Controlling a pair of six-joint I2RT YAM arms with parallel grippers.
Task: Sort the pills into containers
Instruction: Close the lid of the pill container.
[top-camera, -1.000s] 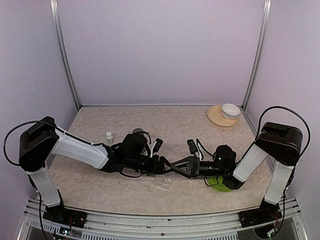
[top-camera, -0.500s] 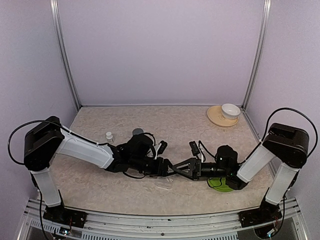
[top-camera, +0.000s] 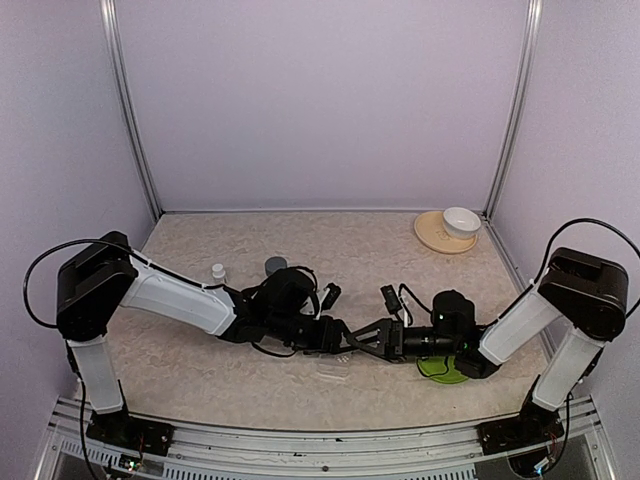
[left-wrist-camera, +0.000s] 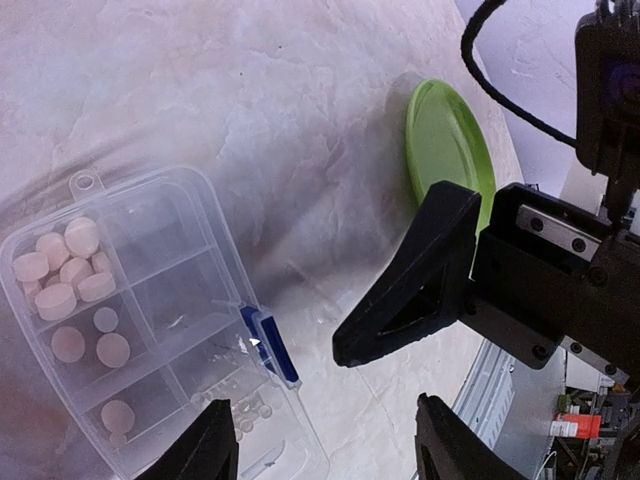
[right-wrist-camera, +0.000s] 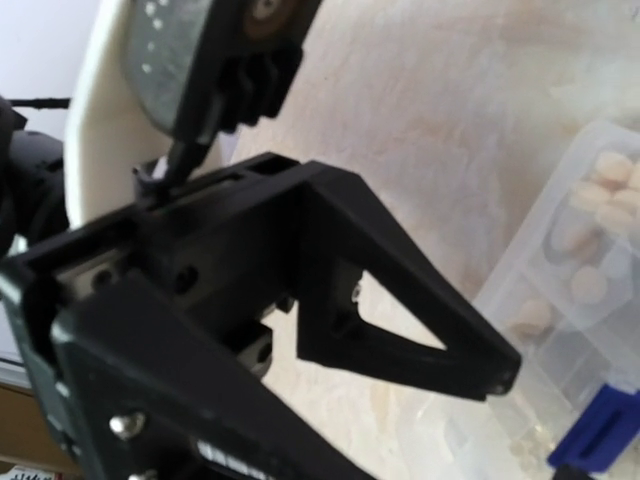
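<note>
Two arms (top-camera: 190, 303) over pill organiser (left-wrist-camera: 180, 290), green lid (top-camera: 441, 370) near, bowl (top-camera: 461, 220) far

Left wrist view's bottom edge cuts off the pill organiser (left-wrist-camera: 175, 295).

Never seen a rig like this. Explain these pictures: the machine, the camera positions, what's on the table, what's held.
This is a robot: a left arm and a right arm bolted at the table's near edge, each ending in a two-finger gripper. The wide picture looks down from above and behind them; the other two come from a camera on each wrist. On it lie a clear pill organiser with white pills in some compartments, a green disc, a small white bottle, a grey cap and, far back, a white bowl on a plate. The left gripper and right gripper nearly meet over the organiser, both open; neither appears to hold anything.
</note>
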